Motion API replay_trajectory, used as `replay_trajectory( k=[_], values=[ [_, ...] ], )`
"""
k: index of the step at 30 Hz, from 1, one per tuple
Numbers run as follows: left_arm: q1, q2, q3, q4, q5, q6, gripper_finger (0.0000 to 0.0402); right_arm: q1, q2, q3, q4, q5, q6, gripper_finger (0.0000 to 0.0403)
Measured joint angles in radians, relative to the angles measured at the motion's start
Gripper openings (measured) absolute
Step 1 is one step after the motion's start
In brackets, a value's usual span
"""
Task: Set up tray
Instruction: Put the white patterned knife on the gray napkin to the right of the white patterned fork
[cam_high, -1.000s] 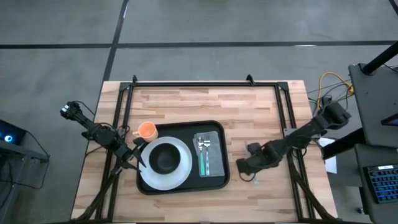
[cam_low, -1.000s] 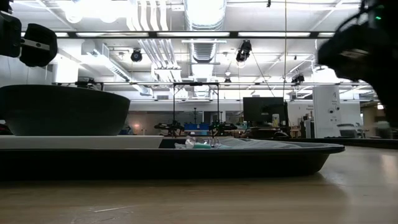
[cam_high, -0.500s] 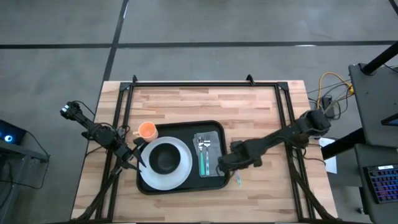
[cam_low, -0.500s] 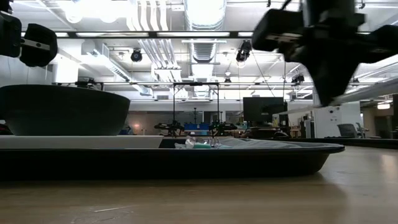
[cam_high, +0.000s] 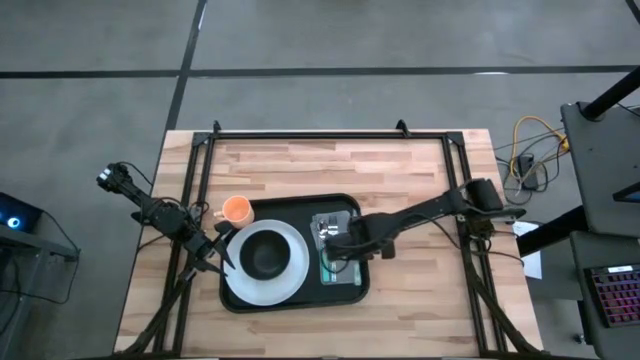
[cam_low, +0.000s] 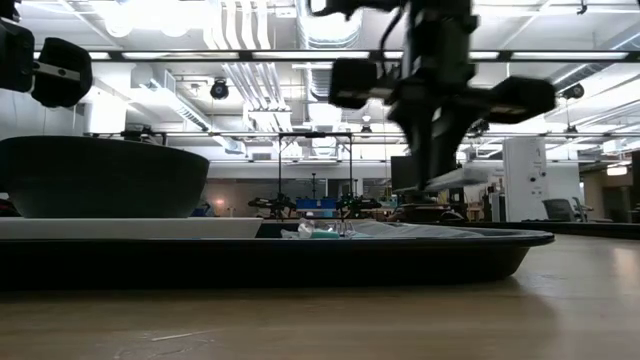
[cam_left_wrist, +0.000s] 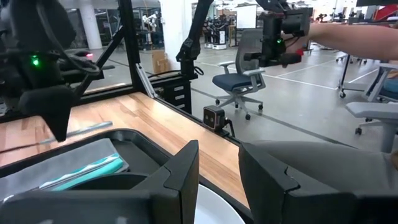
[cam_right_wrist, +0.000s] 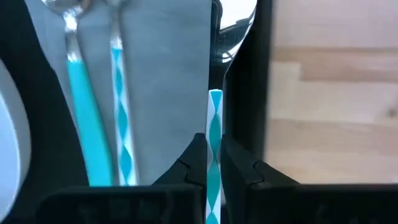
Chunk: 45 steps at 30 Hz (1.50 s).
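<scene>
Two utensils already on the napkin (cam_right_wrist: 165, 74); right gripper (cam_right_wrist: 213, 163) pinched on a third (cam_right_wrist: 214, 134) over the tray (cam_high: 345, 292) (to join them, probably). Left gripper (cam_left_wrist: 217, 180) parked, slightly open.

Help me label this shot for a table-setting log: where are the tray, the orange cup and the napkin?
tray (cam_high: 296, 204): high view, bare top rim above the plate.
orange cup (cam_high: 237, 210): high view, its middle, on the table at the tray's upper left corner.
napkin (cam_high: 345, 215): high view, grey upper right corner, inside the tray.
</scene>
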Motion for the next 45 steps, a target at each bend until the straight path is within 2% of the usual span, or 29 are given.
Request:
replay_trajectory(
  k=[8,13,45],
  values=[
    [0.000,0.000,0.000,0.000,0.000,0.000,0.0096,-0.044,0.137,0.135,0.000,-0.002,-0.085,0.0013],
    [0.000,0.000,0.000,0.000,0.000,0.000,0.0096,-0.055,0.172,0.169,-0.005,-0.001,-0.119,0.0013],
    [0.000,0.000,0.000,0.000,0.000,0.000,0.0096,-0.054,0.176,0.103,0.031,0.002,-0.124,0.0013]
  ],
)
